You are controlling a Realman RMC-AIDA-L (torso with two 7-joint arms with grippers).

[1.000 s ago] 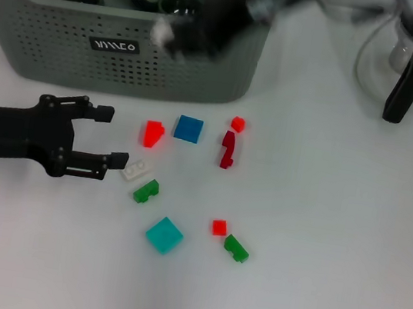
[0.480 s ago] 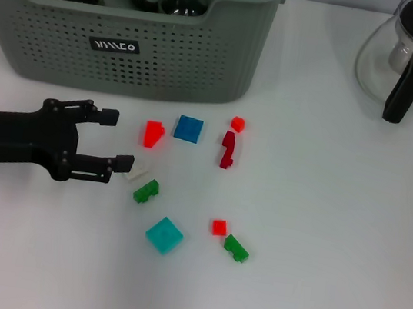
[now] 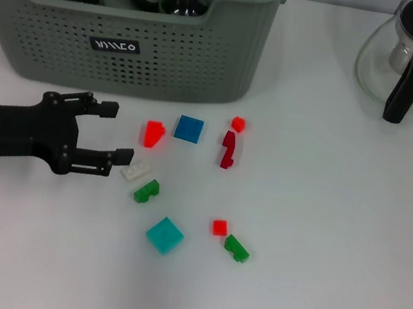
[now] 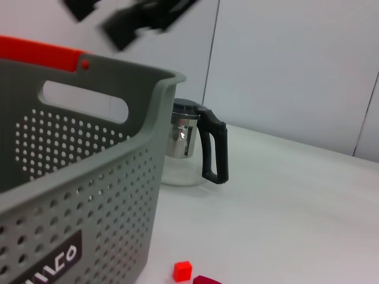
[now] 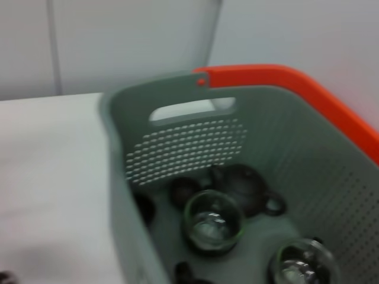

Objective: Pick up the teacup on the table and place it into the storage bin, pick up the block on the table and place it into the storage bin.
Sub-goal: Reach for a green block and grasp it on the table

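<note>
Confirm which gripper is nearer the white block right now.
Left. The left gripper is open above the table with its lower fingertip right beside the white block. The right gripper is out of the head view; its wrist camera looks down into the storage bin.

The grey-green storage bin (image 3: 130,42) with little holes holds glass teacups (image 5: 212,220), and small colored blocks (image 3: 188,128) lie scattered in front of it.

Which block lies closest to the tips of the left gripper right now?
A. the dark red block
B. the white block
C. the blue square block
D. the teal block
B: in the head view the open left gripper has its lower fingertip right beside the white block, while the blue square block, teal block and dark red block lie farther off.
</note>
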